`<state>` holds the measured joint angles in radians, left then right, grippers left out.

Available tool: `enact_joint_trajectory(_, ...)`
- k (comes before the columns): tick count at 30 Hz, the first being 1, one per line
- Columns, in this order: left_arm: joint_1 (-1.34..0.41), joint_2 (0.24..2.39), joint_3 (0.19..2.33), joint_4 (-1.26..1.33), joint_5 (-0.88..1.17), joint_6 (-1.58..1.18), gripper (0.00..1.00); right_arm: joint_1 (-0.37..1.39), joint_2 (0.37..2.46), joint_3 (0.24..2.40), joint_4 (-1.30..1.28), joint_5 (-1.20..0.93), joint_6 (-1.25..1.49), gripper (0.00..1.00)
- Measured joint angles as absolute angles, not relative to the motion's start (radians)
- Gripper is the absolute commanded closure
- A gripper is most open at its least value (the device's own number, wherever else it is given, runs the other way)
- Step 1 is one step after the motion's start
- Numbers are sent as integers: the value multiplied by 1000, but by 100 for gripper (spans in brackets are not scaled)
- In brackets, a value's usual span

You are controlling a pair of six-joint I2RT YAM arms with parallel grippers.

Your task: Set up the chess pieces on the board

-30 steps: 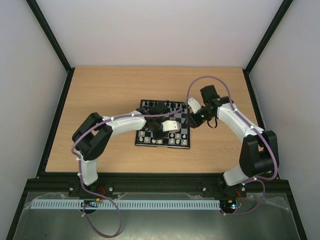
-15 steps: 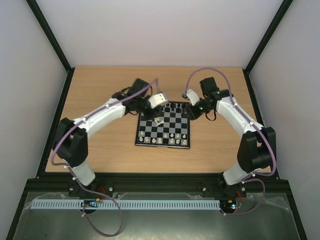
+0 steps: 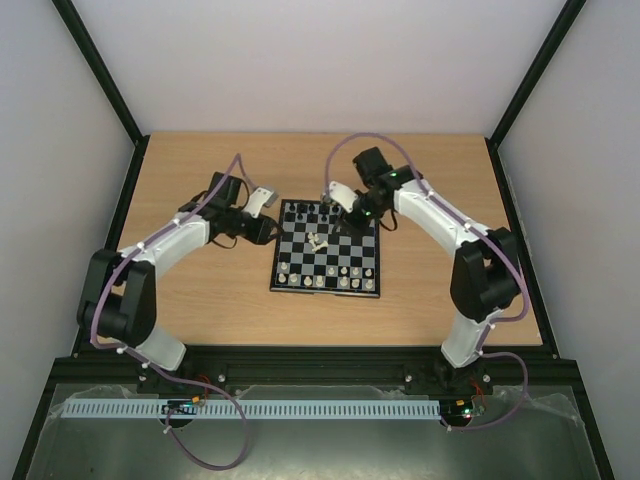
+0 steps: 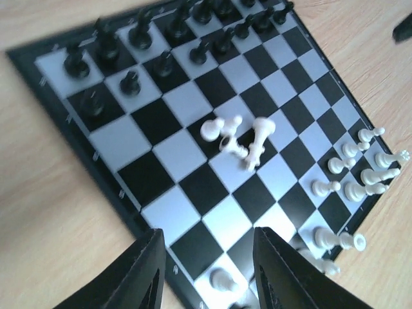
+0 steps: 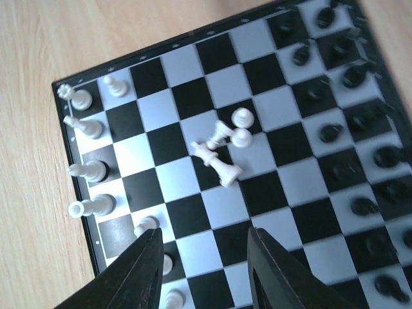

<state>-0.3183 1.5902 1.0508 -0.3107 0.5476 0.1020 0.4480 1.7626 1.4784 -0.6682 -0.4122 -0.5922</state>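
The board (image 3: 324, 291) lies mid-table. Black chess pieces (image 3: 325, 212) fill its far rows and white ones (image 3: 325, 280) line its near edge. A few white pieces (image 3: 318, 241) lie toppled in a heap near the board's centre, also seen in the left wrist view (image 4: 241, 138) and the right wrist view (image 5: 222, 145). My left gripper (image 3: 270, 229) hovers at the board's far left corner, open and holding nothing (image 4: 209, 270). My right gripper (image 3: 353, 220) hangs over the far right part of the board, open and holding nothing (image 5: 203, 264).
The wooden table (image 3: 200, 300) is framed by black rails and white walls. Both arms reach in from the near edge, one on each side of the board. Standing black pieces (image 5: 347, 129) are right of my right gripper; white ones (image 5: 87, 167) are left of it.
My left arm drew back from over the board's middle to its far left corner and its jaws opened. My right gripper moved left over the board. The toppled white pieces now show.
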Motion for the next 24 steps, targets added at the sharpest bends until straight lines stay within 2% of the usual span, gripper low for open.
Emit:
enact_joint_trajectory(4, -251, 1519, 967, -294, 575, 43, 48, 521, 1821, 1501, -679, -364, -739, 55)
enact_joint_trajectory(7, -204, 1476, 937, -271, 578, 4, 43, 548, 1893, 1541, -678, -327, -832, 53)
enact_joint_trajectory(15, -138, 1425, 905, -248, 586, -42, 41, 551, 2028, 1607, -686, -237, -1011, 53)
enact_joint_trajectory(24, -108, 1406, 902, -244, 599, -54, 40, 566, 2112, 1662, -693, -207, -1049, 53)
